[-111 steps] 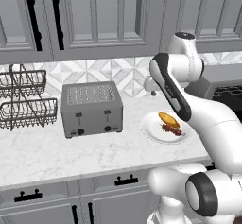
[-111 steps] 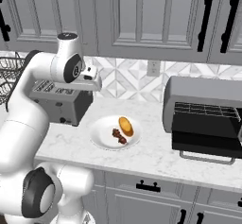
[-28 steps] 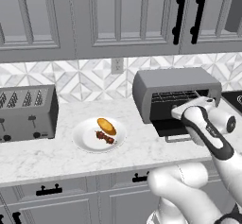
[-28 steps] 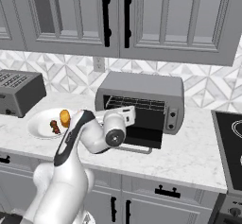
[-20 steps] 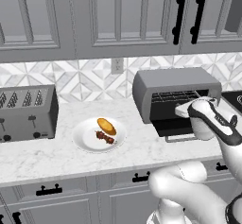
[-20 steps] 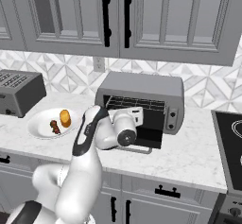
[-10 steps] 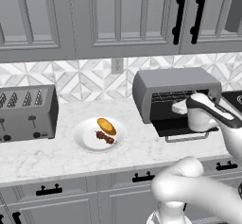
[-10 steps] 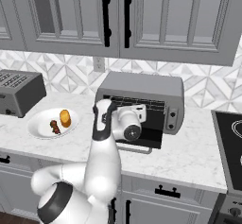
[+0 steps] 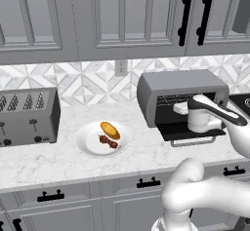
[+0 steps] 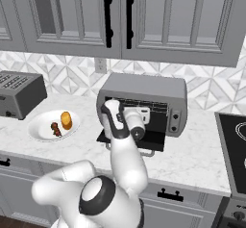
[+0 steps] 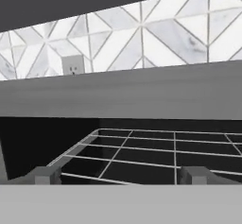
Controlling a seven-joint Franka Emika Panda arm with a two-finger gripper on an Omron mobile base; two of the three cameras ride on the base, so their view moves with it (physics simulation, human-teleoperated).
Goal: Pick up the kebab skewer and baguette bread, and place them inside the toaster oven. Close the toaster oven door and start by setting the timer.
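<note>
The kebab skewer and the golden baguette bread lie side by side on a white plate. To their right stands the toaster oven. Its dark toaster oven door is dropped flat open, baring the wire rack. My gripper hovers over the door at the oven's mouth. It points inward, open, with nothing between its fingertips.
A grey slot toaster stands left of the plate. The oven's control strip is on its right side, and a dark cooktop lies beyond it. Upper cabinets hang above the tiled backsplash.
The base has driven right from the slot toaster to the toaster oven. In the last second my hand rose and swung toward the oven mouth, staying open. The food has not moved.
</note>
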